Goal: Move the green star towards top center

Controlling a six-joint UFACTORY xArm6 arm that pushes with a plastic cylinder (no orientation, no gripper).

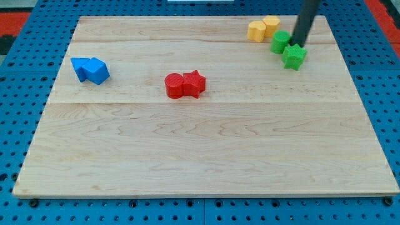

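The green star (294, 57) lies near the view's top right on the wooden board (206, 156). A second green block (280, 42) touches it at its upper left. My tip (295, 44) comes down from the view's top edge and stands just above the green star, right beside the other green block. It seems to touch the star's top edge.
Two yellow blocks (262, 28) sit together left of the green pair, near the top edge. A red cylinder (174, 85) and a red star (194, 83) touch near the middle. Two blue blocks (90, 69) lie at the left.
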